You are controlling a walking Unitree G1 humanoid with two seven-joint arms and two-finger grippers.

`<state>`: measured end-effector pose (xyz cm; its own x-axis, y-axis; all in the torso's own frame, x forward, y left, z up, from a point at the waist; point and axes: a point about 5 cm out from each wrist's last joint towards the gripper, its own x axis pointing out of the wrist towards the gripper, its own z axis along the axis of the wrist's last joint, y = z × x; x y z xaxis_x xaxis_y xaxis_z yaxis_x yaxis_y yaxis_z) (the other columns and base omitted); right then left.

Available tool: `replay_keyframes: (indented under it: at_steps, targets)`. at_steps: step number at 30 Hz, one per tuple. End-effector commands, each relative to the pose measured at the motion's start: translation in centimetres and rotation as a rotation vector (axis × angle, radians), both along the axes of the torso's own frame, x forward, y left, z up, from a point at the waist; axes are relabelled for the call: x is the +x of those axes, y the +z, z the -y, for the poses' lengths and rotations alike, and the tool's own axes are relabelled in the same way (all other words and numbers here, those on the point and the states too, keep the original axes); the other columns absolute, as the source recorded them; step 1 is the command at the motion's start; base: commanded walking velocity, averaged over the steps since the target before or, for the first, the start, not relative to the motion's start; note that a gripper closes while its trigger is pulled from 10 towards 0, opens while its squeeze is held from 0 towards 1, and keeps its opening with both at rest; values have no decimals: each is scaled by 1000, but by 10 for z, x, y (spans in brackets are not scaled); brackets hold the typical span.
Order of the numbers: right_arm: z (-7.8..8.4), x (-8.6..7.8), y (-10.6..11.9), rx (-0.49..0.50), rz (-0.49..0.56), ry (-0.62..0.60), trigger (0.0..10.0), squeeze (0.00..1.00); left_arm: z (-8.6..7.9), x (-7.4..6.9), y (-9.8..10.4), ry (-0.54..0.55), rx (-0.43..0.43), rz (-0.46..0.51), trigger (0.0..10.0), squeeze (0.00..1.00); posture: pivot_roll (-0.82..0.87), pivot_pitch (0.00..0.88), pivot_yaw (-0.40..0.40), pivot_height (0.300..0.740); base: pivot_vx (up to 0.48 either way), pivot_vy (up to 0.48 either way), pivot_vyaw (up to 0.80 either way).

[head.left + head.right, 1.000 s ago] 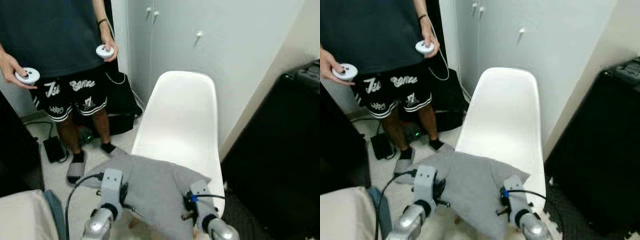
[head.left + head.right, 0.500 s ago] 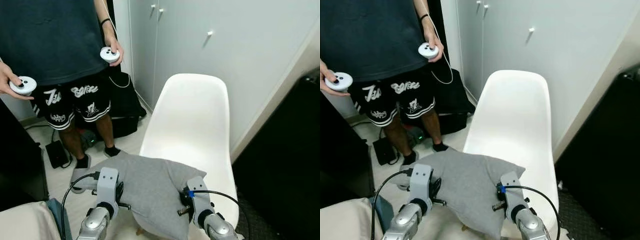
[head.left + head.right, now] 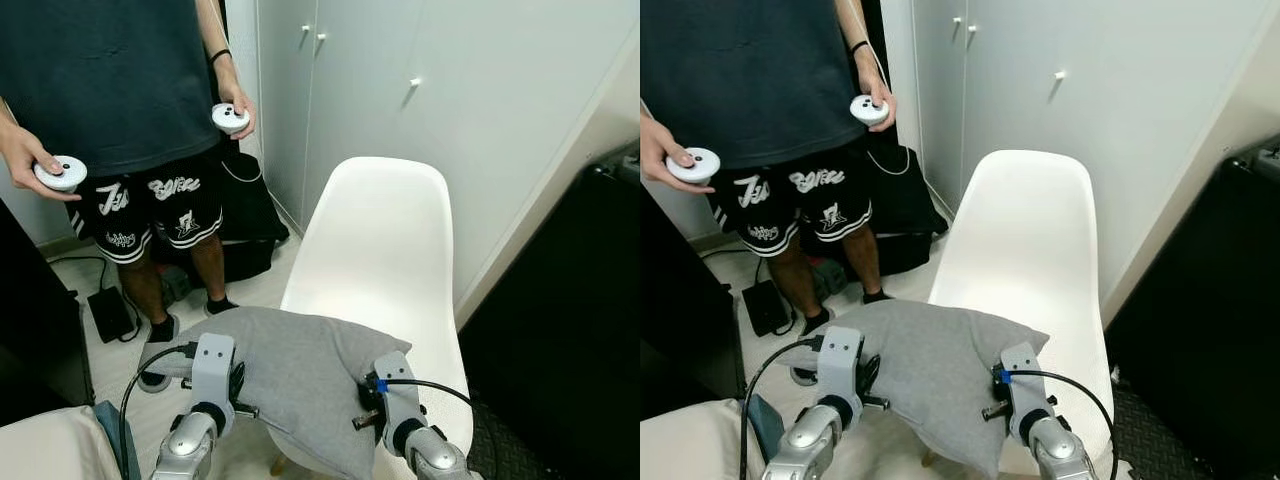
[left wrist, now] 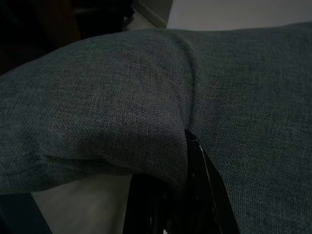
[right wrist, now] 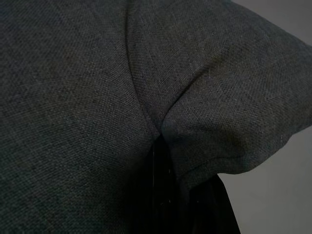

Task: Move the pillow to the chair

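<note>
- Left eye view: soft grey fabric pillow [image 3: 300, 375], held between both arms over the front edge of the moulded white plastic chair [image 3: 378, 260]; its right part overlaps the seat, its left part hangs out past the seat over the floor. Left gripper [image 3: 238, 388] meets the pillow's left side and right gripper [image 3: 368, 398] its right side, the fingertips of both buried in cloth. A person in a dark shirt and black printed shorts [image 3: 150, 200] stands left of the chair, cut off above the chest, a round white controller [image 3: 60, 172] in each hand.
- Right eye view: same layout. White cabinet doors [image 3: 1060, 110] stand behind the chair back; a black mass [image 3: 1200, 330] to the chair's right, too dark to identify.
- Left wrist view: dim; grey weave bunched into a fold where the black fingers [image 4: 197, 195] pinch it, clenched on the pillow.
- Right wrist view: very dark; cloth creased to a point at the black fingers [image 5: 161, 195], likewise clamped on the pillow.
</note>
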<state>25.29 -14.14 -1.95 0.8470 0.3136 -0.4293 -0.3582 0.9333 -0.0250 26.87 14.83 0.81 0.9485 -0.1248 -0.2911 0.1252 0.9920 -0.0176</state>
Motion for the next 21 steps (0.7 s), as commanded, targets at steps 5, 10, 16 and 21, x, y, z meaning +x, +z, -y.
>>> replay_keyframes:
  at_steps: [5,10,16,21]
  targets:
    - [8,3,3,-23,16,-34,10000,0,-14,11,11,54,16,40,10000,0,17,130,-38,682,0,0,0]
    - [10,3,3,-22,14,-38,10000,0,-18,13,12,78,10,42,10000,0,14,133,-40,677,0,0,0]
    - [11,4,5,-34,24,-38,10000,0,-19,14,13,77,14,46,10000,0,13,133,-43,662,0,0,0]
    - [11,8,8,-24,37,-39,10000,0,-16,17,15,66,13,53,10000,0,14,132,-44,662,0,0,0]
